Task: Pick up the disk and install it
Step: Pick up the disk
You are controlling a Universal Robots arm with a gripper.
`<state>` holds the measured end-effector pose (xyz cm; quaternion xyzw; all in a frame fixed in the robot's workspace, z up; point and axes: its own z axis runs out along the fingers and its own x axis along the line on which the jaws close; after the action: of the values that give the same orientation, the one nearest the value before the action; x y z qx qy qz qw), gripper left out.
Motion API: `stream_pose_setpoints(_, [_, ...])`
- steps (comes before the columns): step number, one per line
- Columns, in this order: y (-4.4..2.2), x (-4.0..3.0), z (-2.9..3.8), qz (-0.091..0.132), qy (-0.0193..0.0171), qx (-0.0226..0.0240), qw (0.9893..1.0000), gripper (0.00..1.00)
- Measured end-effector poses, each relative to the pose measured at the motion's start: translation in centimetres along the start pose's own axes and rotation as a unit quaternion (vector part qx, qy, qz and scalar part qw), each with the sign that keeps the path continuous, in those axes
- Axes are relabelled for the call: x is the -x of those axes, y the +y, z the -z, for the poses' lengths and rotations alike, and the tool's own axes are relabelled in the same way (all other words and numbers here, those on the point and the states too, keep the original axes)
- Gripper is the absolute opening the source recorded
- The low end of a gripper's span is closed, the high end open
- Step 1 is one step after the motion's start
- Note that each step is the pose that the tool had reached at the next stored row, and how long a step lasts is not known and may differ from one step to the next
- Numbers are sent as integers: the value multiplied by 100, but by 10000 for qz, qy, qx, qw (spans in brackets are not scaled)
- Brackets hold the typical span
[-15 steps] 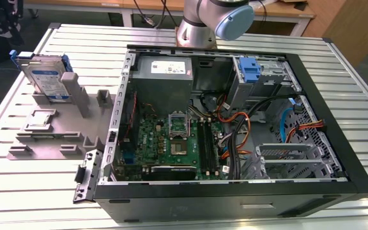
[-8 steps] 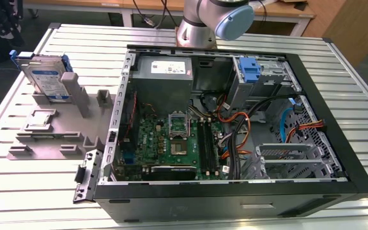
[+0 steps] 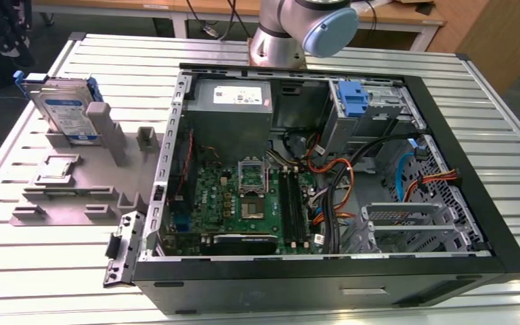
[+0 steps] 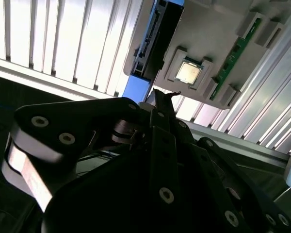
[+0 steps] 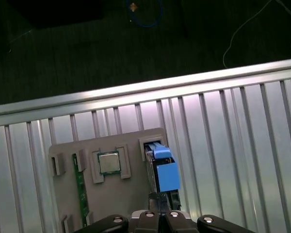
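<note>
The disk point(image 3: 65, 108) is standing on edge in the grey holder point(image 3: 79, 203) on the slatted table point(image 3: 43, 271), just off the exterior view's left of the open computer case point(image 3: 332, 284). The gripper point(image 5: 160, 198) hangs above it, not touching, fingers pinched together on nothing.

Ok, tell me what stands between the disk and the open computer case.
In the exterior view, the grey fixture puts a tall post and a short post between the disk and the computer case.
</note>
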<state>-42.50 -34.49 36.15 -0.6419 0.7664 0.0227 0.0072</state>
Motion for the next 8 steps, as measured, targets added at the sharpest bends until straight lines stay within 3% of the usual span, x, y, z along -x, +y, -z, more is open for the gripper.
stream_pose_setpoints(4, [21, 1, -21, 93, -2, 5, 10000, 10])
stream_pose_setpoints(8, [21, 1, -37, 402, 2, 18, 9992, 10])
